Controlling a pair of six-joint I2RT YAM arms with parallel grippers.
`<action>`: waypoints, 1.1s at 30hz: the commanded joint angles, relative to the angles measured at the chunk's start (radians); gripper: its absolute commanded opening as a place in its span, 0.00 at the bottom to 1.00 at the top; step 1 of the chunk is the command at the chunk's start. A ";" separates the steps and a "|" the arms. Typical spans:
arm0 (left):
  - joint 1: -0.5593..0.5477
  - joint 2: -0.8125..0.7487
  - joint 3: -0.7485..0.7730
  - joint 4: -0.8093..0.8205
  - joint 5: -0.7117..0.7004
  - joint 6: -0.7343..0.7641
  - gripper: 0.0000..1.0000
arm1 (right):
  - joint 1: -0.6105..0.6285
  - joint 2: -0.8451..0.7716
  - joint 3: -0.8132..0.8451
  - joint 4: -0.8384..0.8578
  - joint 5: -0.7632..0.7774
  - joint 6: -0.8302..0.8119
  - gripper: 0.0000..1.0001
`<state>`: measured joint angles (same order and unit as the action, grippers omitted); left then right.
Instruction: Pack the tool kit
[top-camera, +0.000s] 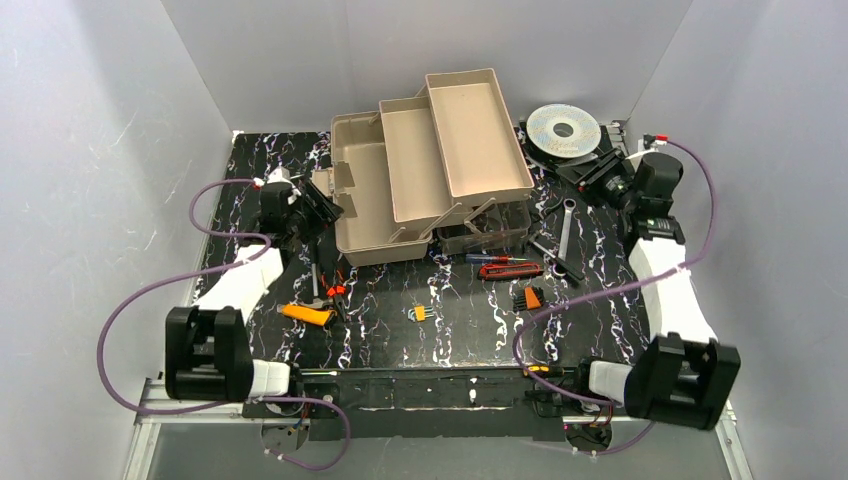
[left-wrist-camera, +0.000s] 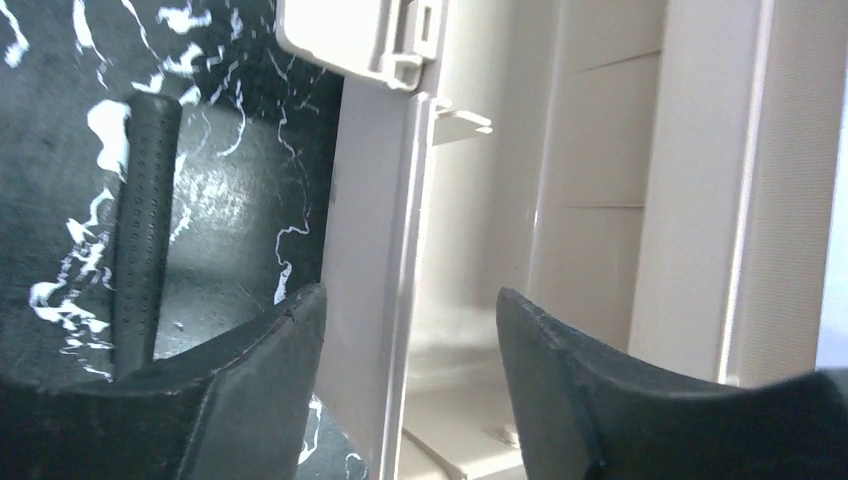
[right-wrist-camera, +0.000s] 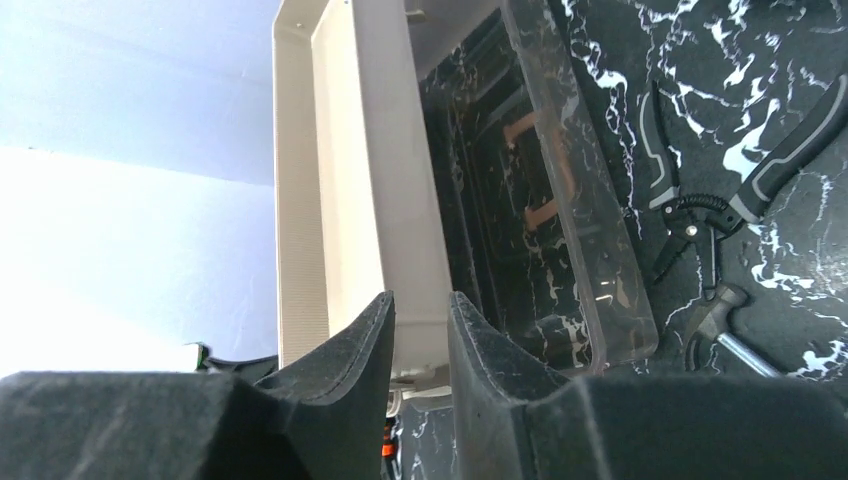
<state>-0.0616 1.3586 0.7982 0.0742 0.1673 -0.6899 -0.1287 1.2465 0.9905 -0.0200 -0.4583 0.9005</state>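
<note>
Black marbled table (top-camera: 450, 335) carries the open taupe toolbox (top-camera: 362, 215), its side wall between your spread left gripper (left-wrist-camera: 410, 300), while your right gripper (right-wrist-camera: 420, 300) sits nearly closed at the top tray (right-wrist-camera: 370, 150); whether it grips is unclear.

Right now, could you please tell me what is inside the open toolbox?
Both fold-out trays look empty, and the visible part of the toolbox base holds no tools. The base's right portion lies under the trays, so its contents cannot be seen.
</note>
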 joint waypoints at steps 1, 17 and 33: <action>0.004 -0.155 -0.004 -0.047 -0.084 0.045 0.67 | 0.053 -0.145 -0.062 0.011 0.152 -0.072 0.35; 0.014 -0.197 0.094 -0.518 -0.331 0.173 0.87 | 0.429 -0.450 -0.065 -0.204 0.284 -0.305 0.43; 0.013 0.200 0.121 -0.394 -0.381 0.228 0.61 | 0.475 -0.580 -0.080 -0.290 0.250 -0.362 0.45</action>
<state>-0.0517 1.4925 0.8948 -0.3328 -0.1802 -0.4767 0.3309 0.6693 0.8917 -0.3042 -0.2104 0.5697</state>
